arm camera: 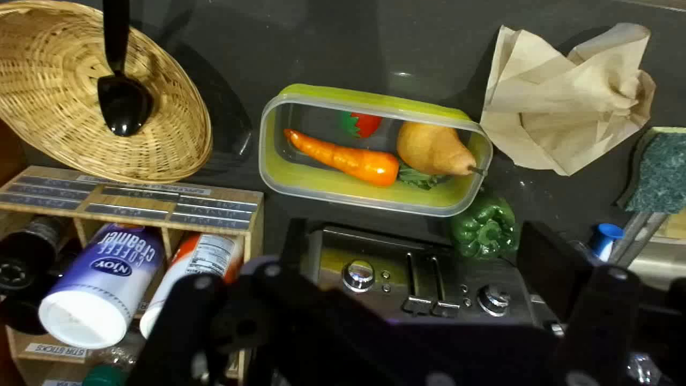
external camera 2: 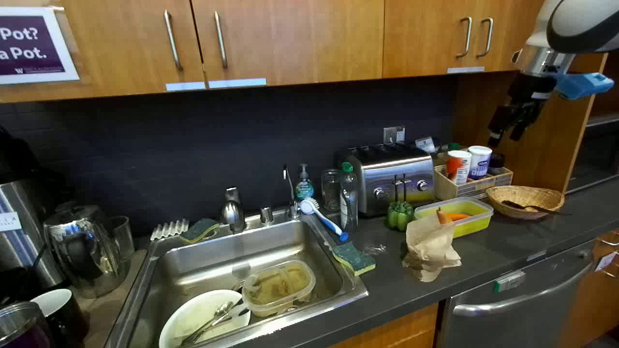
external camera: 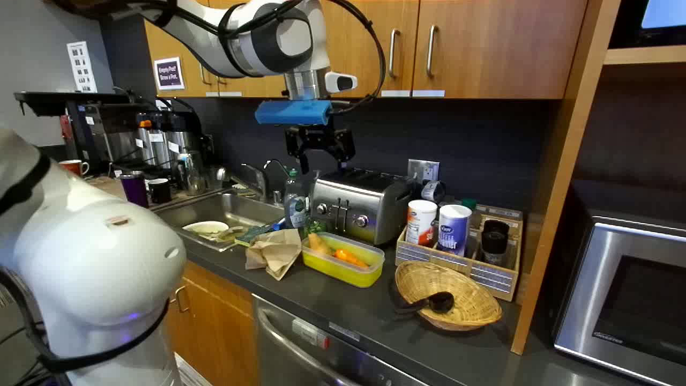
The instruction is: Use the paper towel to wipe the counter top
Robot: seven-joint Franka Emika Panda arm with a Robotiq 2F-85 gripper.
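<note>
The paper towel (external camera: 274,253) is a crumpled tan-brown sheet lying on the dark grey counter top (external camera: 370,305), between the sink and the yellow container. It also shows in an exterior view (external camera 2: 429,247) and at the upper right of the wrist view (arm camera: 568,104). My gripper (external camera: 323,161) is open and empty, high above the toaster and well away from the towel. In an exterior view the gripper (external camera 2: 506,137) appears at the upper right, fingers pointing down. In the wrist view its two fingers (arm camera: 418,241) are wide apart with the toaster front visible between them.
The yellow container (external camera: 343,268) with a carrot and pear stands beside the towel. A green pepper (arm camera: 485,228), toaster (external camera: 359,209), wooden organiser (external camera: 482,271) and woven basket (external camera: 477,305) with a black ladle stand nearby. A sponge (external camera 2: 355,258) lies by the sink (external camera 2: 348,285). Cabinets (external camera 2: 309,38) hang above.
</note>
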